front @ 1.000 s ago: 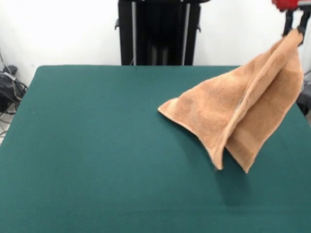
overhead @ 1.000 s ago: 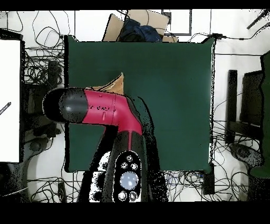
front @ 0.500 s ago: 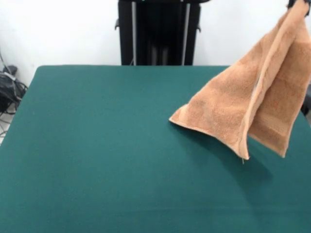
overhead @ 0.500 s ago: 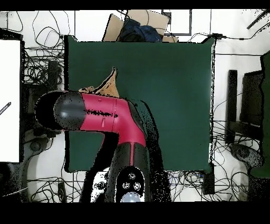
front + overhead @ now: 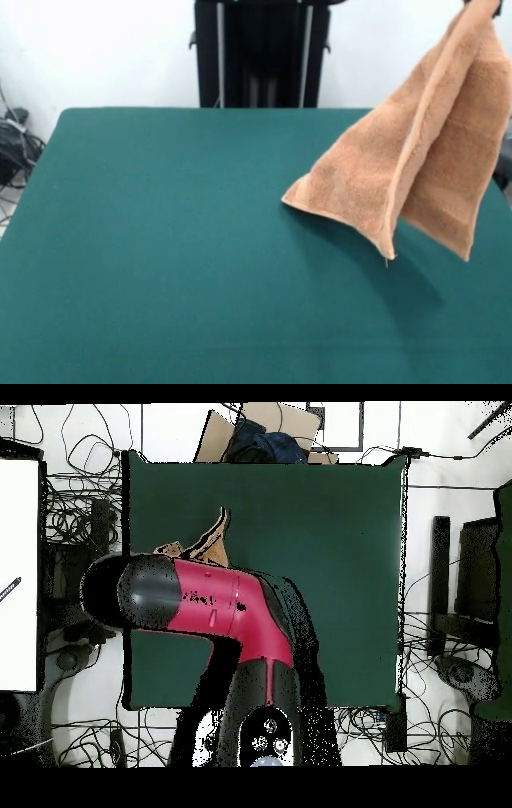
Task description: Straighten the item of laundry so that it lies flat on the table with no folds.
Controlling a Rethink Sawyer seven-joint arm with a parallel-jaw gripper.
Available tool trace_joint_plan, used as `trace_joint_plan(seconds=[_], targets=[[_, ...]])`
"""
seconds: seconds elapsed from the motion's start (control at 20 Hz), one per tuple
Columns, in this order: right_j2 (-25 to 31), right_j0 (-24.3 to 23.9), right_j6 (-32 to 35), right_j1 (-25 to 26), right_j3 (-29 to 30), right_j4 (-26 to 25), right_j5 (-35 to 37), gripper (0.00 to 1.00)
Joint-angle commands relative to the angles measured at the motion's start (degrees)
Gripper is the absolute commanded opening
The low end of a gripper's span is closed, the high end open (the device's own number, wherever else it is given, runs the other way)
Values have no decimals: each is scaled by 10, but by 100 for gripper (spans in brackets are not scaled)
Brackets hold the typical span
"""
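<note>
Front view: the orange-tan terry towel point(image 5: 416, 152) hangs in the upper right of the frame, lifted by one corner that runs up to the top edge near the right corner. It drapes down in two layers folded against each other, with a long crease running from the raised corner towards the lower points. One corner reaches out to the left at about mid-height of the frame and seems to rest on or just over the dark green worktop point(image 5: 160, 240); two other points hang lower, right of centre, and cast a shadow on the cloth surface beneath. A woven band shows faintly across the right-hand layer. Only a dark sliver of the pincer point(image 5: 498, 5) shows at the very top right corner where the towel's tip meets the frame edge (too little to tell whether it is apart or clamped on the cloth). Behind the worktop, at top centre, stands a black upright column point(image 5: 260, 52) against a white wall.

Overhead view: the red and black arm point(image 5: 215, 609) stretches from the bottom centre up and to the left, its rounded dark end near the worktop's left edge. The towel shows only as a narrow tan strip point(image 5: 205, 544) above the arm, in the upper left part of the green surface; the rest is hidden under the arm. The pincer itself is hidden here. Cables lie tangled on the floor around the worktop.
</note>
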Motion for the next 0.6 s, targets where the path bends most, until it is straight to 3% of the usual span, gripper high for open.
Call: trace_joint_plan(seconds=[0.05, 0.6], targets=[[48, -23, 36, -6, 96, 25, -16, 0], [55, -75, 2, -12, 143, 27, -42, 0]])
